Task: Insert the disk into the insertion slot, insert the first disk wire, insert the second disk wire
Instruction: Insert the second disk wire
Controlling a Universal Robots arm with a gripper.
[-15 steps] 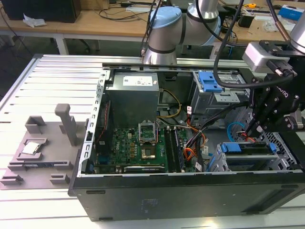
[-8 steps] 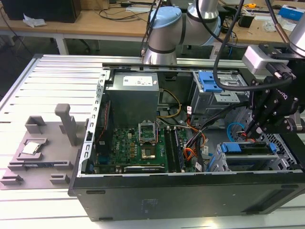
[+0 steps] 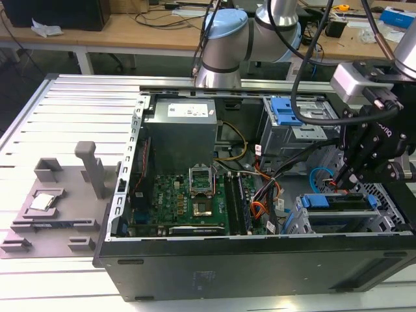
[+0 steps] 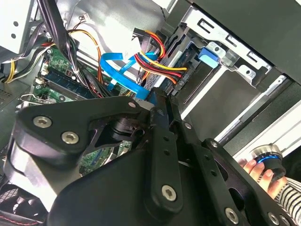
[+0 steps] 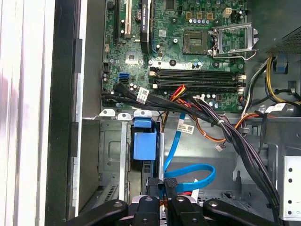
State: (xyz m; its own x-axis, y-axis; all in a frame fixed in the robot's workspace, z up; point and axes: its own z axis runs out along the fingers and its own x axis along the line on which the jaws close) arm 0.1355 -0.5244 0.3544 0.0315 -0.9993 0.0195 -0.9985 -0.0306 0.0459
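Observation:
The disk [image 3: 338, 202], in its blue caddy [image 5: 143, 141], lies inside the insertion slot [image 3: 304, 222], a silver cage at the case's corner on the exterior view's right. The first disk wire [image 4: 157, 63], an orange-red bundle, runs to the back of the disk. The second disk wire [image 5: 190, 172] is a light blue loop whose dark plug ends at my fingertips. My gripper [image 5: 163, 205] hangs over the disk's rear edge [image 3: 341, 185]. Its fingers are close together and appear shut on that plug. The plug's seat is hidden behind the fingers.
The motherboard [image 3: 188, 201] and the power supply [image 3: 181, 130] fill the open case. Black cable bundles [image 5: 221, 127] cross near the cage. A grey bay with a blue latch [image 3: 286, 110] sits behind. A person's hand [image 4: 261, 172] holds a round knob outside the case.

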